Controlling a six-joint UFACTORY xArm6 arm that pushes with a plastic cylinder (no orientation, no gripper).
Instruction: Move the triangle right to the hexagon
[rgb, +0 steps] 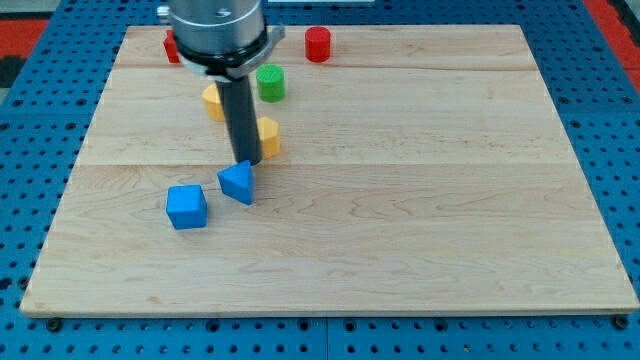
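A blue triangle block (237, 184) lies left of the board's middle. A yellow hexagon block (267, 137) sits just above and to its right, partly hidden behind my rod. My tip (244, 162) rests at the triangle's upper edge, just left of the hexagon, touching or nearly touching the triangle. A second yellow block (212, 100) sits higher up, partly hidden by the rod; its shape is unclear.
A blue cube (187, 207) lies left of the triangle. A green cylinder (270, 83) stands near the top. A red cylinder (318, 44) and another red block (171, 46) sit at the top edge of the wooden board (420, 200).
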